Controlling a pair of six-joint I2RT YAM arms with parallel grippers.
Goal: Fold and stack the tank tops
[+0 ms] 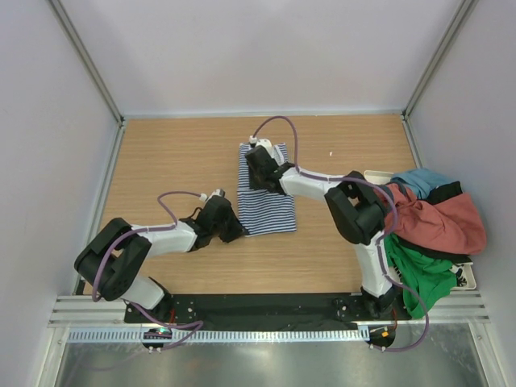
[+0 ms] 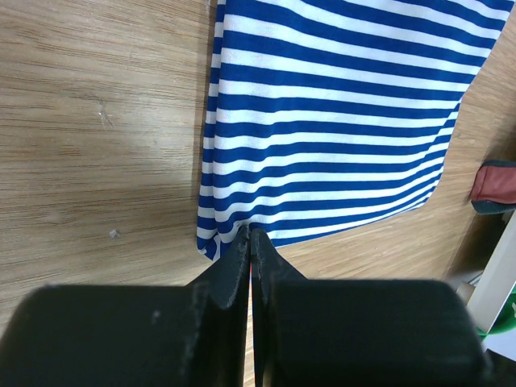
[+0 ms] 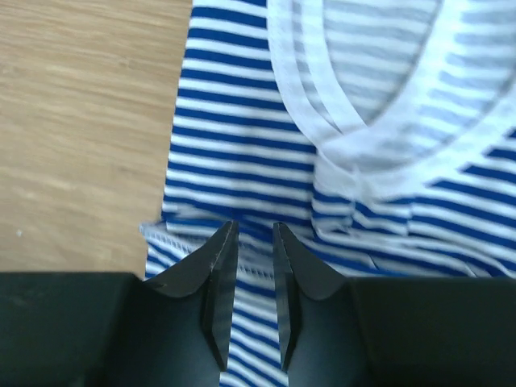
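Note:
The navy-and-white striped tank top [image 1: 270, 205] lies flat on the wooden table, its white-trimmed neckline [image 3: 322, 121] at the far end. My left gripper [image 1: 235, 228] is at the top's near left corner, jaws shut, with the hem [image 2: 234, 234] pinched at the tips [image 2: 250, 230]. My right gripper [image 1: 258, 165] hovers low over the middle of the striped top with its jaws slightly apart [image 3: 252, 226]; striped cloth shows under the gap and nothing is gripped. The rust-red tank top [image 1: 443, 226] lies on the heap at the right, and its edge shows in the left wrist view [image 2: 496, 181].
A heap of clothes at the right edge holds a teal piece [image 1: 419, 181], a green piece [image 1: 419, 278] and dark cloth, over a white basket [image 1: 468, 278]. Grey walls enclose the table on three sides. Bare wood lies left of the striped top [image 2: 97, 121].

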